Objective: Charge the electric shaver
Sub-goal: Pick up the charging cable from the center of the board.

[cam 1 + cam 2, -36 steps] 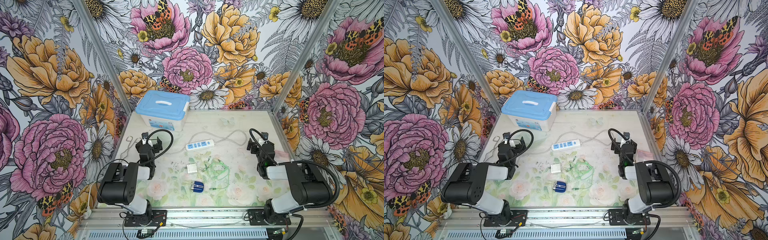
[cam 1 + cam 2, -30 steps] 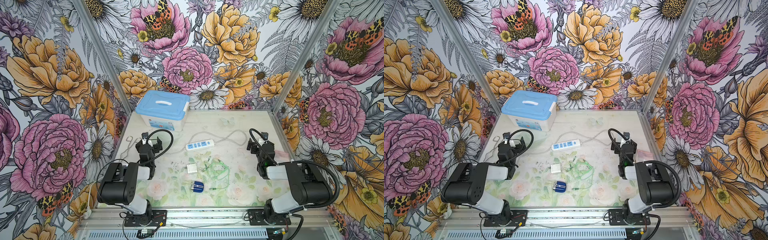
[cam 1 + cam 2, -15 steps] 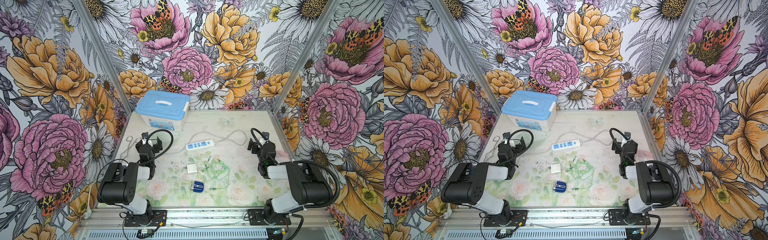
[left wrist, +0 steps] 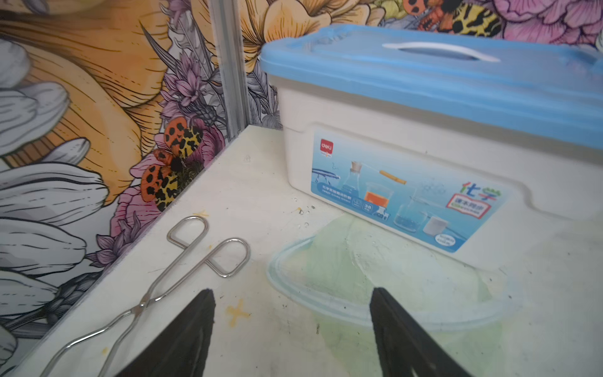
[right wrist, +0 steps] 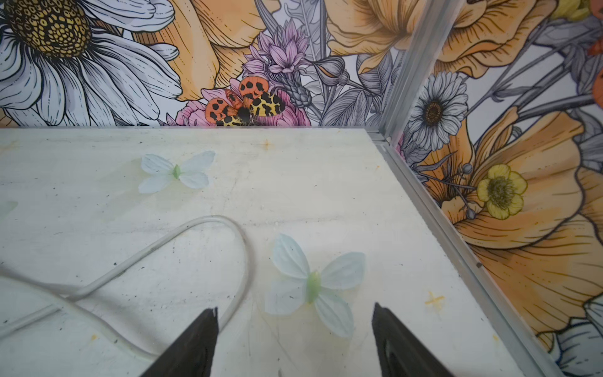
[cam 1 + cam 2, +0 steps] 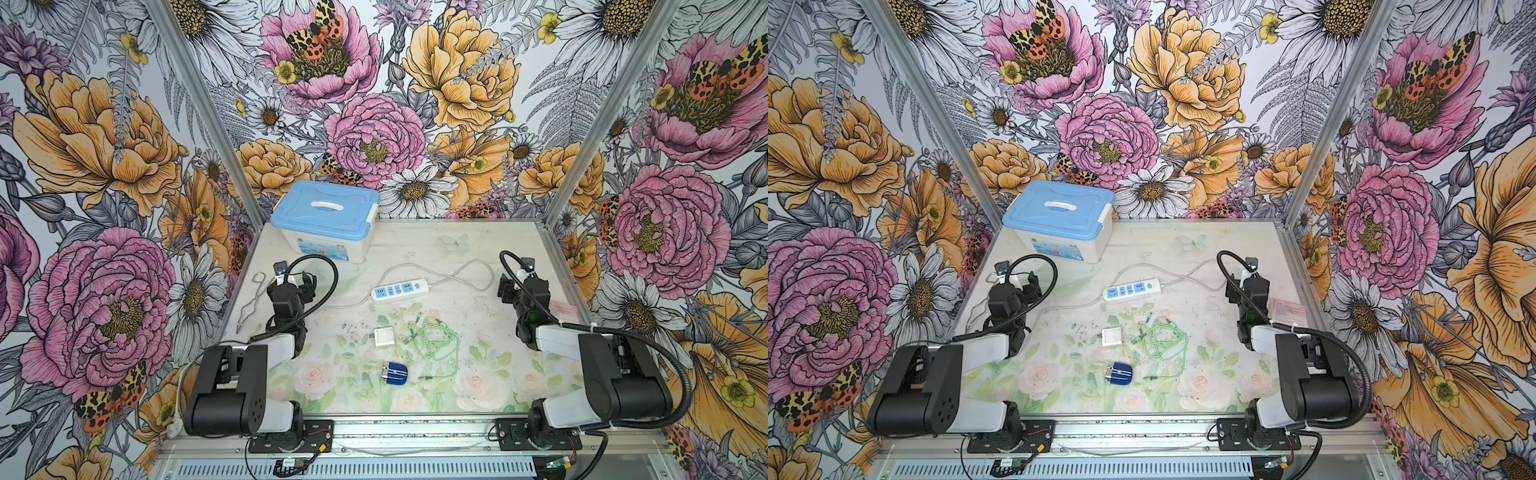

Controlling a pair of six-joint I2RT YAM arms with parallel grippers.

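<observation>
Resting on the table (image 6: 490, 232), the shaver (image 6: 395, 373) is lying well apart from the strip (image 6: 400, 289), on its side nearer to the robot bases, beyond the adapter (image 6: 383, 336) and the green cable (image 6: 436, 340). The left gripper (image 4: 292, 290) is hovering to the left of the strip, its jaws standing wide apart and holding nothing. The right gripper (image 5: 293, 306) is hovering to the right of the strip, near its cord (image 5: 241, 261), also gaping and empty.
</observation>
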